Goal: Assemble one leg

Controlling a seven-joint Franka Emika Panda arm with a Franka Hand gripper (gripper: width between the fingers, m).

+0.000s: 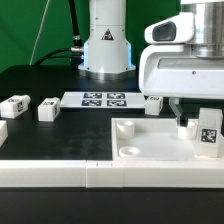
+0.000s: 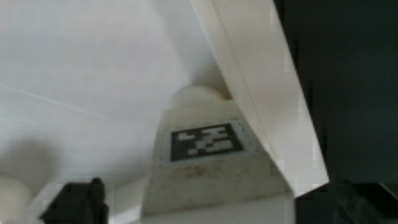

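- Hand [image 1: 181, 115] hangs low over the white furniture panel [image 1: 150, 150], its fingers pointing down, with the leg [image 1: 209, 134] between them in the exterior view.
- The hand is open. The exterior view shows a dark fingertip below the hand's body, and the wrist view shows two dark fingers [image 2: 75, 200] at the picture's edge, on either side of the leg [image 2: 210, 140].
- The leg stands upright on the panel near its 3 o'clock edge. I cannot tell whether it sits in a corner socket or merely on the surface.
- It looks like a small white plastic block, with a black-and-white square tag on the face turned to both cameras. The wrist view shows a rounded white end beyond the tag.
- Judged from this, the step in hand is seating or fastening the leg on the panel, and the task looks well along.
- The next move likely calls for centring the fingers on the leg's plain sides, closing squarely, then pressing or turning without tipping it.
- An empty round socket [image 1: 129, 152] shows at the panel's 8 o'clock corner.
- Spare legs [image 1: 48, 110] lie on the black tabletop [image 1: 60, 82] at 9 o'clock, well apart from the hand.
- The marker board [image 1: 105, 98] lies at 10 o'clock of the panel.
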